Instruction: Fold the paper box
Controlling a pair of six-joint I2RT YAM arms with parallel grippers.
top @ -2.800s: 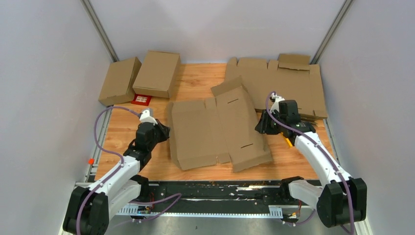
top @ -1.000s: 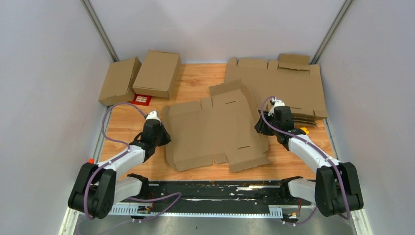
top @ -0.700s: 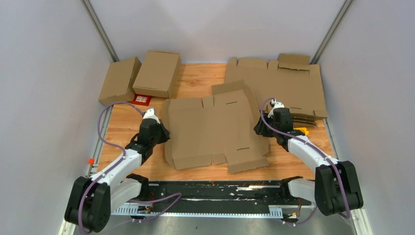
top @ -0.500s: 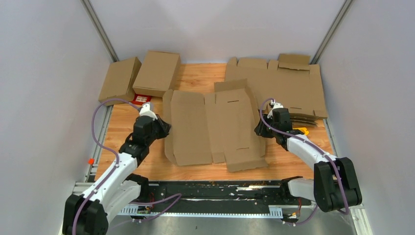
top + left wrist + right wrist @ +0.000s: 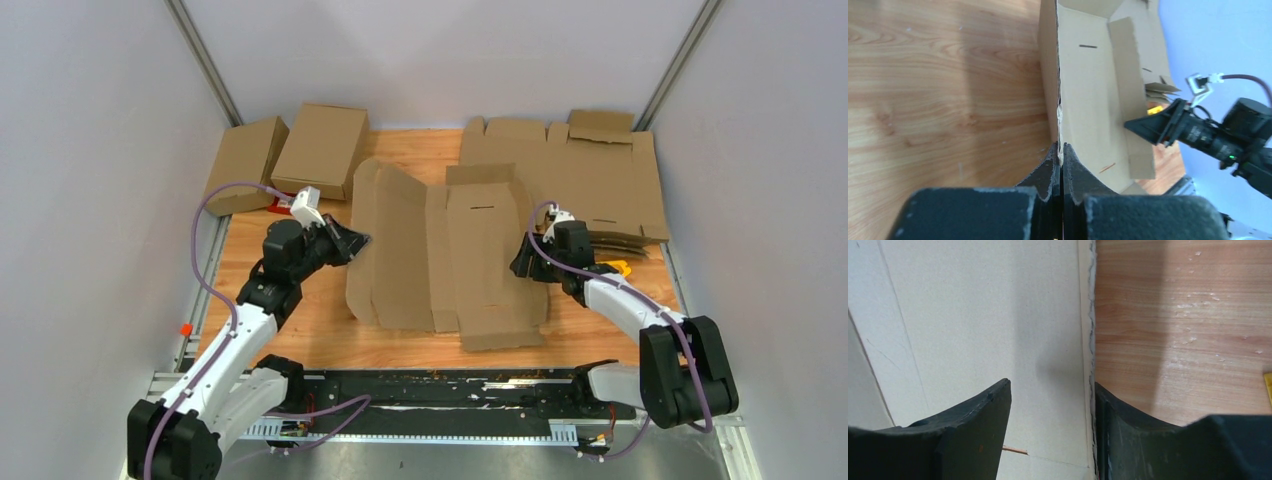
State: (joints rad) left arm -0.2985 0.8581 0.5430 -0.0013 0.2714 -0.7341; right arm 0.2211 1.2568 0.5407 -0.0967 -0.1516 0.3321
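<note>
At the raised left edge of the paper box (image 5: 470, 250), the left gripper (image 5: 360, 241) clamps the flap. The right gripper (image 5: 519, 268) straddles its right edge, jaws apart, with tabletop (image 5: 1178, 340) showing just outside.

the paper box (image 5: 470, 255), a plain brown corrugated blank with crease lines, slots and flaps, lies unfolded mid-way across the wooden table (image 5: 300, 330), its left panel standing steeply along a crease, the right and back flaps tilted up, the middle flat.
</note>
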